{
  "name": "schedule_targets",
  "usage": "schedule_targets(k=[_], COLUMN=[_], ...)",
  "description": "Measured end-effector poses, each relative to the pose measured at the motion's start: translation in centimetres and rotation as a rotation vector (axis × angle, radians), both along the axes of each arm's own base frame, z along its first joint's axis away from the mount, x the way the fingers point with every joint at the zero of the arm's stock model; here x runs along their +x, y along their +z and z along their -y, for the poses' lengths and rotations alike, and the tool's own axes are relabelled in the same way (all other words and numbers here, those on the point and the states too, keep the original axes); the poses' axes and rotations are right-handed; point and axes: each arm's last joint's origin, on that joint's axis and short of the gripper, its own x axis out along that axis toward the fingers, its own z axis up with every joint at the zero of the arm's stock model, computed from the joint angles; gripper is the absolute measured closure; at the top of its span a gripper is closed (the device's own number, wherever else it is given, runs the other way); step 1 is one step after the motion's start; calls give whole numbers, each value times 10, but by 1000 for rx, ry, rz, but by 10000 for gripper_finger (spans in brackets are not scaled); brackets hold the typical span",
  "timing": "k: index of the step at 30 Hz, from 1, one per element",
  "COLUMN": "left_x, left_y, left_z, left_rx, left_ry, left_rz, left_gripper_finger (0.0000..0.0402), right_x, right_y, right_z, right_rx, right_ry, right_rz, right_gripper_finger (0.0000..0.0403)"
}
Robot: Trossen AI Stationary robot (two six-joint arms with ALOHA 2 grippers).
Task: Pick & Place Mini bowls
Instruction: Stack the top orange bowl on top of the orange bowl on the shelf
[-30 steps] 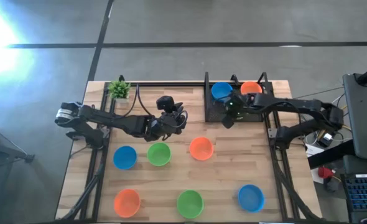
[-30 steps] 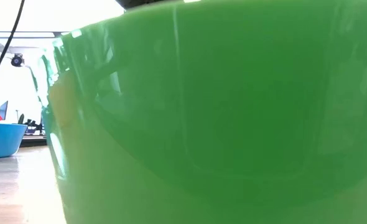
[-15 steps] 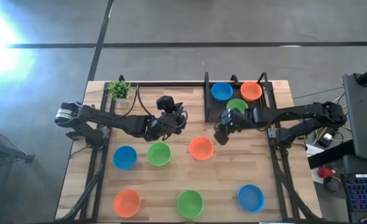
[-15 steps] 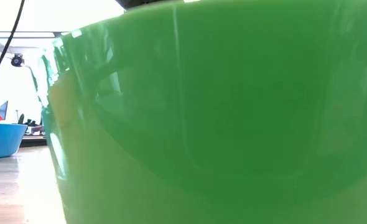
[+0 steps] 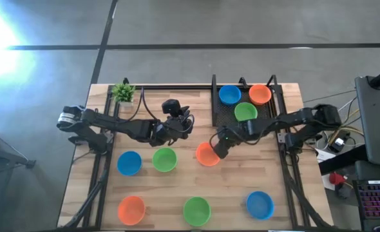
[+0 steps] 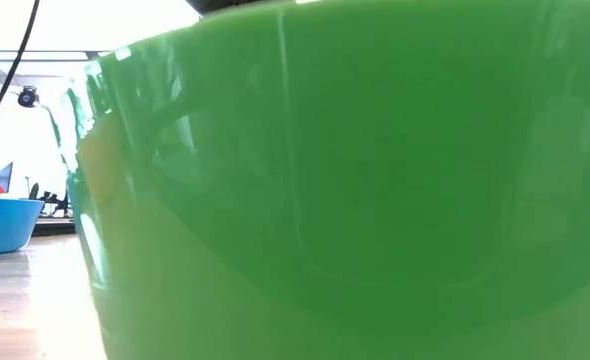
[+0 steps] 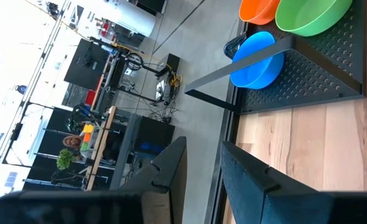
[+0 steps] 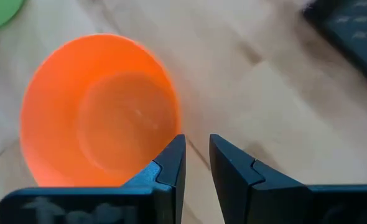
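Orange plastic takes up part of the left half of the right wrist view: an orange bowl [image 8: 99, 112] sits on the wooden desk [image 5: 235, 180] near its middle, and the right gripper [image 8: 196, 158] hangs just beside its rim, fingers slightly parted with a narrow gap and nothing between them. From above, the right gripper [image 5: 219, 147] is at the bowl's [image 5: 206, 154] right edge.

A black tray [image 5: 223, 115] at the desk's far edge holds three bowls: a blue one [image 5: 229, 95], an orange one [image 5: 260, 94] and a green one [image 5: 245, 111].

On the bare wood, a blue bowl [image 5: 129, 163] and a green bowl [image 5: 165, 159] lie left of the middle. Along the near edge stand an orange bowl [image 5: 131, 209], a green bowl [image 5: 196, 211] and a blue bowl [image 5: 259, 204].

The left gripper [image 5: 177, 125] waits above the desk's middle, toward the far side, fingers spread and empty. A small potted plant [image 5: 123, 92] stands at the far left corner.
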Motion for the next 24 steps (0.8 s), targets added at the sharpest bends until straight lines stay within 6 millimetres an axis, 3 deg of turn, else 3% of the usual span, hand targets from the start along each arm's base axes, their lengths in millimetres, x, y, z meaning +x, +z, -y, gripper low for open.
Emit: schedule_targets(k=[16, 24], left_x=[0, 0], left_y=[0, 0], left_z=[0, 0], left_rx=[0, 1], left_ry=[1, 0], left_rz=[-1, -1], left_gripper_finger=[298, 298], right_x=[6, 14], right_y=[-4, -23], right_z=[0, -1], right_rx=[-3, 12], right_ry=[16, 56], right_rz=[6, -36], right_gripper_finger=[335, 335])
